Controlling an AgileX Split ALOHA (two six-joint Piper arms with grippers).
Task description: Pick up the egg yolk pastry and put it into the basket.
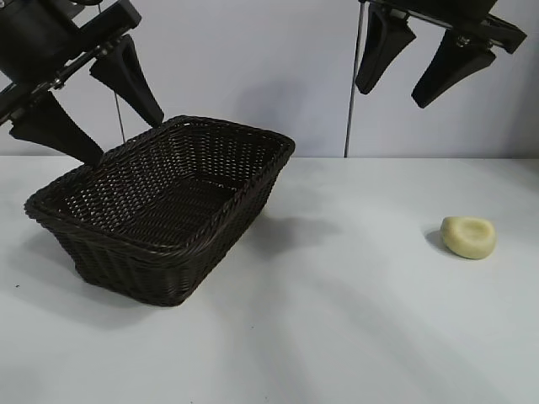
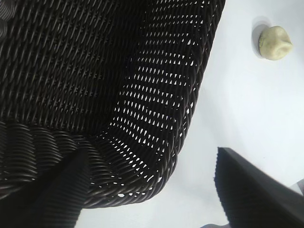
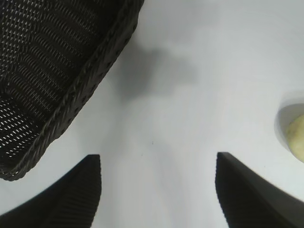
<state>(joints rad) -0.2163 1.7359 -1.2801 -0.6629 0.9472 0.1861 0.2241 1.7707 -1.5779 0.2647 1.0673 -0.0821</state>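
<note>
On white table, woven wicker basket, smooth dented egg yolk pastry

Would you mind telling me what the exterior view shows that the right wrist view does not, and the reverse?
Only the exterior view shows the whole basket and the whole egg yolk pastry, lying apart on the white table, plus the left tool raised open above the basket's far left rim and the right tool raised open, up beyond the pastry. Only the right wrist view shows the bare table straight below the right tool. Both show the basket's braided rim and the pastry, though the wrist view cuts the pastry at its edge.
</note>
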